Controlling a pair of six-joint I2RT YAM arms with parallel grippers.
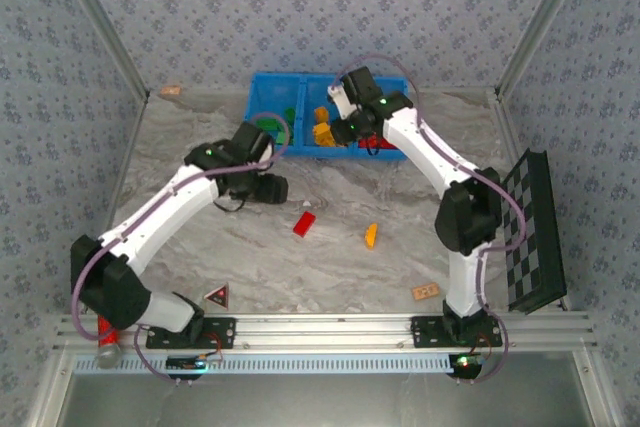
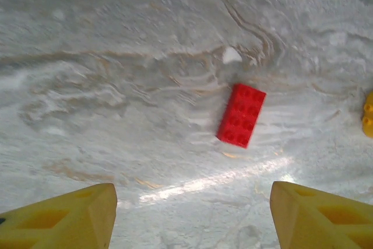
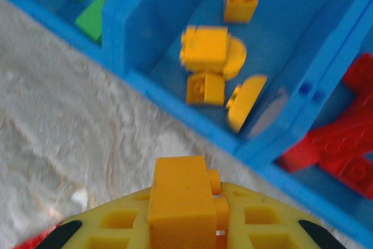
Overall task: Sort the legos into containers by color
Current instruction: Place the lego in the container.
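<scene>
Right gripper (image 3: 192,225): pressed together on a yellow-orange brick (image 3: 180,199), held at the 6 o'clock edge of the right wrist view, above the table just short of the bin's near wall.
Blue bin (image 1: 262,87): at 12 o'clock on the table in the top external view; three compartments side by side.
Middle compartment (image 3: 175,10): holds the yellow-orange bricks (image 3: 211,51), toward 12 o'clock of the held brick; the judged drop target.
Green bricks (image 3: 87,4): in the compartment at 10 o'clock.
Red bricks (image 3: 344,144): in the compartment at 3 o'clock.
Left gripper (image 2: 192,214): spread, empty, hanging over the table; a red brick (image 2: 241,115) lies flat at 1 o'clock of it.
Loose pieces: the red brick (image 1: 304,224) and a yellow-orange piece (image 1: 371,236) near the table's centre, well apart from the bin.
Doing the step well: carry the held brick on past the near wall, centre it between the two dividers, then release low, so it cannot bounce into the red or green side.
</scene>
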